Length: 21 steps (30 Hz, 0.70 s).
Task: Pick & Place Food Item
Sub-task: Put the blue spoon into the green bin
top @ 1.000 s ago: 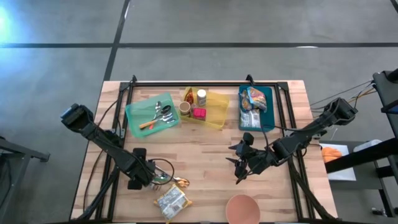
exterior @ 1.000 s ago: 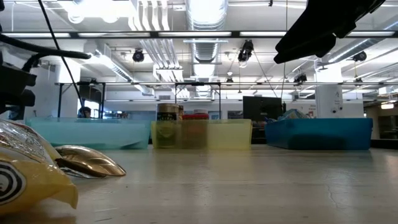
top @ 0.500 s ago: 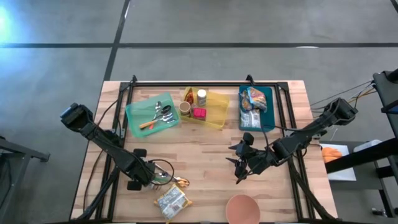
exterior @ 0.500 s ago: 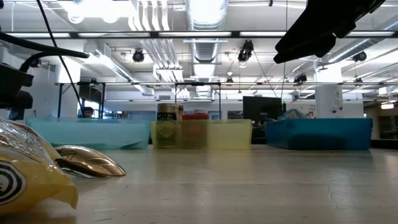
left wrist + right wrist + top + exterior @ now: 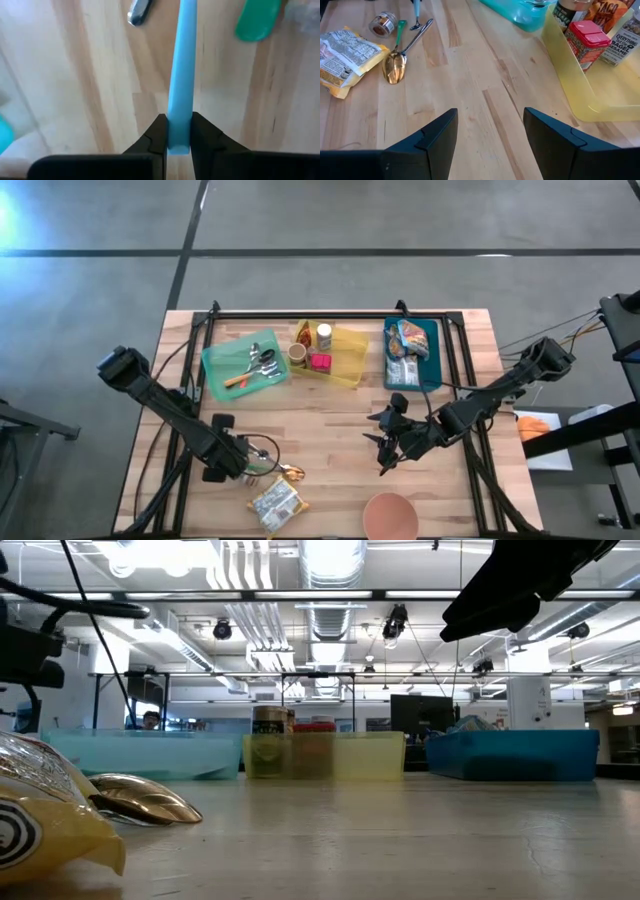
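The left gripper [image 5: 178, 137] was closed on the end of a light blue handle [image 5: 181, 75], low over the wooden table [image 5: 330, 420] — just beside the yellow food packet [image 5: 275, 503] and a gold spoon [image 5: 395, 64]. The right gripper [image 5: 385, 442] hung well apart from the packet, near the pink bowl [image 5: 390, 515], its jaws standing apart and empty.

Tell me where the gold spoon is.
In the high view the gold spoon lies on the table's front left, just above the yellow snack bag and right of the left gripper.
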### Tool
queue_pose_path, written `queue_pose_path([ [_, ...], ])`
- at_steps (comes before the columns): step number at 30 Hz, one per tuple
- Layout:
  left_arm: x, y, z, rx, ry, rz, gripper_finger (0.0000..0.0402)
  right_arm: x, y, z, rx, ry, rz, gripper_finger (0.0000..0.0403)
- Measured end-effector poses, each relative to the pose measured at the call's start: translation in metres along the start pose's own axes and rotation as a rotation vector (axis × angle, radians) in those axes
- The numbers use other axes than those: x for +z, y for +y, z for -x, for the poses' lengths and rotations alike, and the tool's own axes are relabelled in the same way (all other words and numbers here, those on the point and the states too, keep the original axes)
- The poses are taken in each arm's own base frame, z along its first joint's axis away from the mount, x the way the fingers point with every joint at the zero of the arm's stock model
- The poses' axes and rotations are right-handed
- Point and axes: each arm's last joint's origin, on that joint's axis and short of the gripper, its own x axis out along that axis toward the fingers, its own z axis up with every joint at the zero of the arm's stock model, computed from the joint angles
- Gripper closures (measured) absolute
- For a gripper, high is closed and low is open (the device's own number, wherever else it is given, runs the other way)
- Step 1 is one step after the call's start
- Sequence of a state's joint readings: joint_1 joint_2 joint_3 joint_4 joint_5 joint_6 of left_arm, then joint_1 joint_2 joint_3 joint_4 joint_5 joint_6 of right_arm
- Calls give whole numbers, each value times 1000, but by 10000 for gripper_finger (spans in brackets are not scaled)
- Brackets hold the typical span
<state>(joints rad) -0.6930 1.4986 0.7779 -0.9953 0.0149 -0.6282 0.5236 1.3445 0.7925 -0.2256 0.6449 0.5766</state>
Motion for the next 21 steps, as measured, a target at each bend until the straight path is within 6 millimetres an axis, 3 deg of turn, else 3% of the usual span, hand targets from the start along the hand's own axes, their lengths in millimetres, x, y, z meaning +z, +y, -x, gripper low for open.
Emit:
queue_pose_path([
  [6, 0, 1, 18, 13, -39, 1, 359, 0, 0, 0, -1, 1, 2, 179],
  [12, 0, 10, 51, 60, -222, 50, 359, 0, 0, 0, -1, 1, 4, 179],
  [21, 1, 70, 97, 112, -443, 451, 359, 0, 0, 0, -1, 2, 4, 179],
])
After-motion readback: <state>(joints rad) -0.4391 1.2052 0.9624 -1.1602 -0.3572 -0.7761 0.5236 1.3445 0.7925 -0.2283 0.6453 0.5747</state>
